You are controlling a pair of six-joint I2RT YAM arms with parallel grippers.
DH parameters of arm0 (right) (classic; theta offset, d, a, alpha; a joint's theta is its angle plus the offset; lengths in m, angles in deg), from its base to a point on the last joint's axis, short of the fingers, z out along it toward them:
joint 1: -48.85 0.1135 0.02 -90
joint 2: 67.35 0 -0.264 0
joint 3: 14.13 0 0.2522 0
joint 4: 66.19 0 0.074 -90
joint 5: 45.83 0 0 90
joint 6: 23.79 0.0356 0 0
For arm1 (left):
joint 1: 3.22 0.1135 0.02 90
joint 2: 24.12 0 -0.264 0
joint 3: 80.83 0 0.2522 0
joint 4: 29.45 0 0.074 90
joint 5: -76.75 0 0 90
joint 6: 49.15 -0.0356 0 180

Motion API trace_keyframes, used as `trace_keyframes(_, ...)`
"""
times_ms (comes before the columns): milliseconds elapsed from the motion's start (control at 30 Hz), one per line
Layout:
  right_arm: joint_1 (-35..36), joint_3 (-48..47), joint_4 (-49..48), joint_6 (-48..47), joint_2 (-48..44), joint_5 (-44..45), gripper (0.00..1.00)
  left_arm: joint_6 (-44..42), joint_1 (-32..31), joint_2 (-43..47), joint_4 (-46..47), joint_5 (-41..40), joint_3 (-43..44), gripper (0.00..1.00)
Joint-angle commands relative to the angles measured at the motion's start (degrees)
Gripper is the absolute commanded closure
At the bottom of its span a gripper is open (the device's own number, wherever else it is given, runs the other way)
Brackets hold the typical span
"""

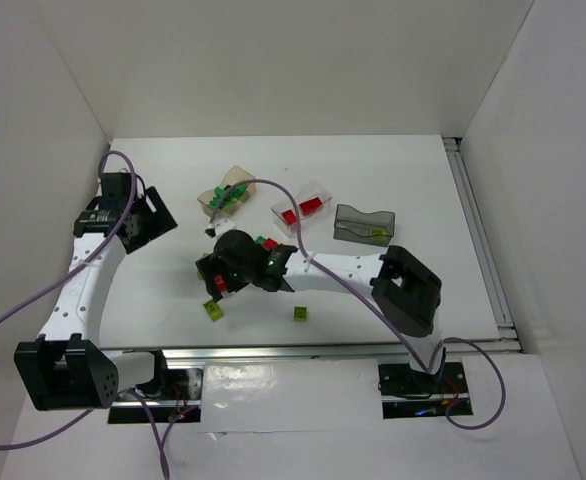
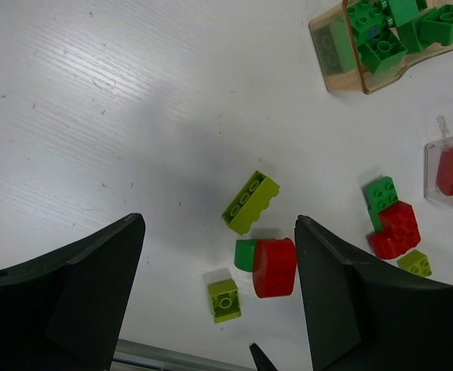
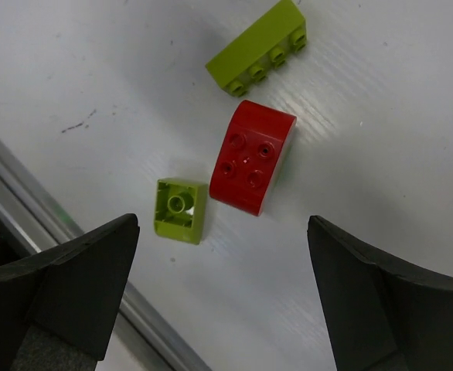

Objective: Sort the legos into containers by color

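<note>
At the near middle of the table (image 1: 413,180), your right gripper (image 3: 223,224) hangs with its fingers spread wide and nothing between them, over a red four-stud brick (image 3: 251,158). A small yellow-green brick (image 3: 182,209) lies just beside the red one on the side toward the near rail (image 3: 25,182), and a long yellow-green brick (image 3: 257,48) lies just past it on the far side, neither touching it. From the left wrist view a dark green piece (image 2: 245,253) shows against the red brick. Your left gripper (image 2: 219,222) is also spread apart and empty, out at the left of the table. To the right of the right gripper lie a green-and-red cluster (image 2: 393,220) and another yellow-green brick (image 1: 300,313). Farther back, the tan tray (image 1: 241,177) holds green bricks (image 2: 381,48). The clear tray (image 1: 320,190) to its right holds red bricks (image 1: 310,208), and the grey tray (image 1: 358,218) farthest right holds a yellow-green piece (image 1: 378,234).
</note>
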Motion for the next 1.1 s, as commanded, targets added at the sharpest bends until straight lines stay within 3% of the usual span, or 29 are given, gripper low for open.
trace_keyframes(0,0.22,-4.06,2.14,1.25,3.63,4.23,0.03,0.67,0.30,1.66,-0.52,0.21,2.09,0.12)
trace_keyframes(433,0.22,-9.42,-1.29,-0.33,11.46,7.22,0.30,0.14,0.30,2.19,-0.52,0.75,1.56,0.12)
trace_keyframes(533,0.22,-9.95,-1.29,-0.33,11.46,7.92,0.49,0.14,0.30,2.19,-0.52,0.75,1.56,0.12)
trace_keyframes(567,0.22,-9.95,-0.68,-0.33,11.46,8.45,0.60,-0.38,0.30,2.19,-0.52,0.75,1.56,0.12)
trace_keyframes(733,-0.57,-9.95,0.56,0.38,8.13,10.48,0.80,-3.81,-0.23,1.66,0.97,4.87,1.56,0.12)
trace_keyframes(833,-4.52,-6.36,0.56,0.38,2.43,5.84,0.86,-6.70,-0.23,3.07,2.81,10.05,1.04,0.11)
trace_keyframes(933,-12.66,-0.65,-1.98,0.38,-4.67,-7.32,0.86,-8.99,-0.76,4.56,5.80,16.54,-0.37,0.11)
trace_keyframes(967,-15.05,0.67,-2.51,0.38,-6.10,-15.98,0.86,-9.00,-1.45,5.17,7.37,18.39,-1.59,0.11)
trace_keyframes(1067,-23.50,3.76,-1.74,1.69,-9.54,-27.64,0.86,-9.00,-3.47,6.40,11.94,27.19,-4.41,0.11)
